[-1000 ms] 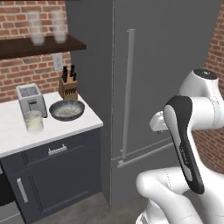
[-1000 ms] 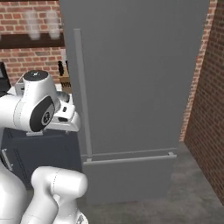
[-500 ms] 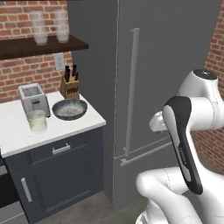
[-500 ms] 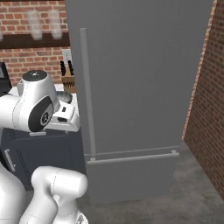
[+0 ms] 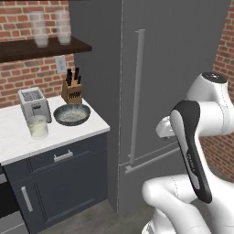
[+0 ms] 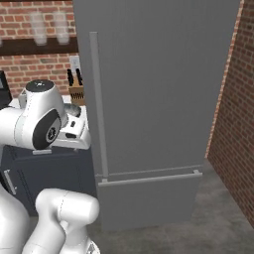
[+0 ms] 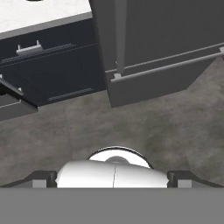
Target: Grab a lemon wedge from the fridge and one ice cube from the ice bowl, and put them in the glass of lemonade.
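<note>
The fridge [image 5: 173, 68] stands shut, its long vertical bar handle [image 5: 137, 91] on the left of the door; it also fills the middle of the right base view [image 6: 158, 94]. The lemon wedge is hidden. On the white counter sit the glass of lemonade [image 5: 37, 127] and, just to its right, the ice bowl [image 5: 71, 114]. My gripper [image 7: 112, 179] is open, its fingertips [image 7: 43, 178] set wide apart with nothing between them. It points down at the floor in front of the fridge's lower drawer [image 7: 166, 74], well away from the counter.
A silver toaster [image 5: 33, 103] stands behind the glass and a knife block [image 5: 72, 89] behind the bowl. Frosted glasses [image 5: 41, 29] stand on a wall shelf. Dark cabinet drawers [image 5: 59, 157] run below the counter. A brick wall [image 6: 233, 114] closes the right side.
Both base views have slid slightly, with fridge and counter drifting right in the picture, so the base has moved a little. The arm's pose and the open gripper are unchanged.
</note>
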